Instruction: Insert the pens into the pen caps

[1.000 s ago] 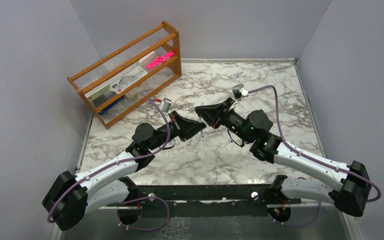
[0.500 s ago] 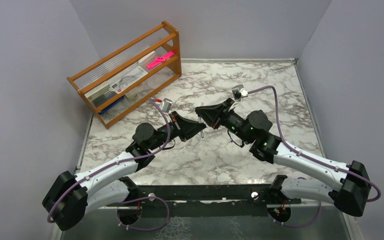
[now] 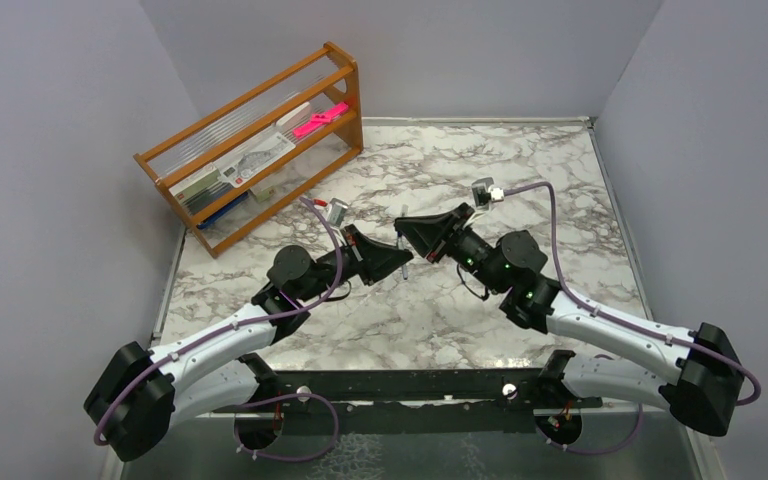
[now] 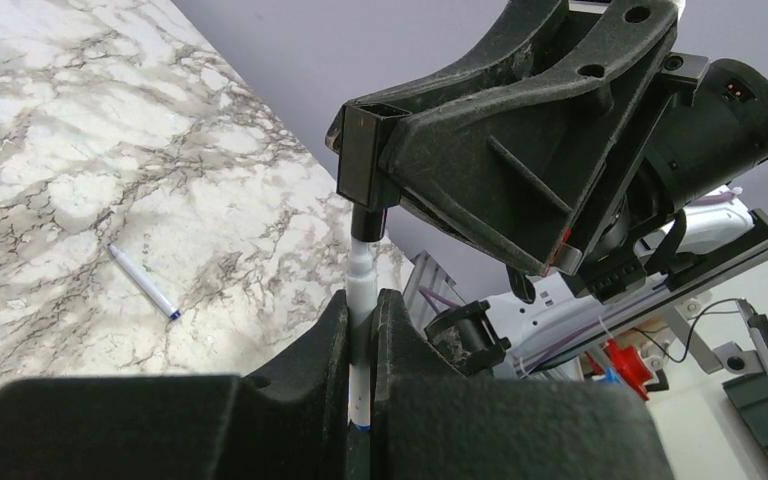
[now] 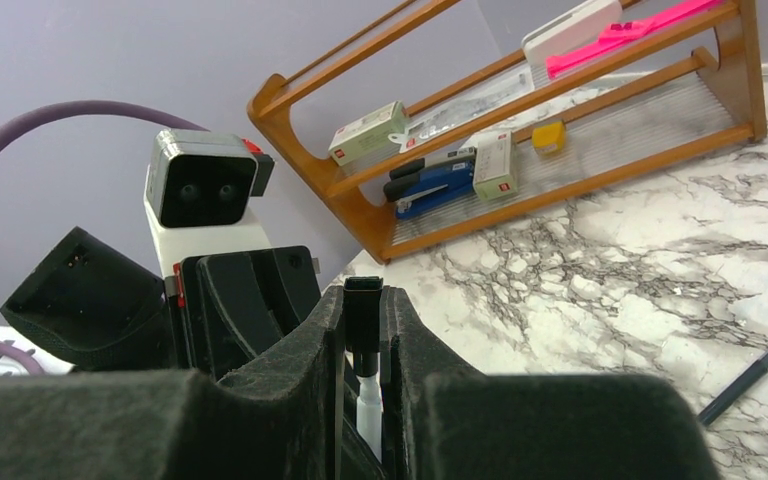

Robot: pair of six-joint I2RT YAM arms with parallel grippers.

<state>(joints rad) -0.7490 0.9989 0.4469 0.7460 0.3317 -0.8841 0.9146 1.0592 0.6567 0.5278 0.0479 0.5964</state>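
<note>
My left gripper [image 3: 398, 264] is shut on a white pen [image 4: 362, 285], whose tip sticks out past the fingers. My right gripper [image 3: 412, 240] is shut on a black pen cap [image 5: 362, 310] and meets the left gripper tip to tip over the middle of the table. In the left wrist view the pen's tip sits at the mouth of the black cap [image 4: 368, 222]. In the right wrist view the white pen tip [image 5: 368, 405] shows just below the cap, between my fingers. Other caps are not in view.
A second white pen [image 4: 143, 282] with a blue end lies loose on the marble table [image 3: 560, 190]. A black pen [image 5: 750, 378] lies on the table too. A wooden rack [image 3: 260, 150] with boxes and a pink object [image 3: 320, 118] stands at the back left.
My right arm has shifted slightly toward the near side and turned a little at the wrist. The two grippers stay tip to tip, still holding the pen and the cap.
</note>
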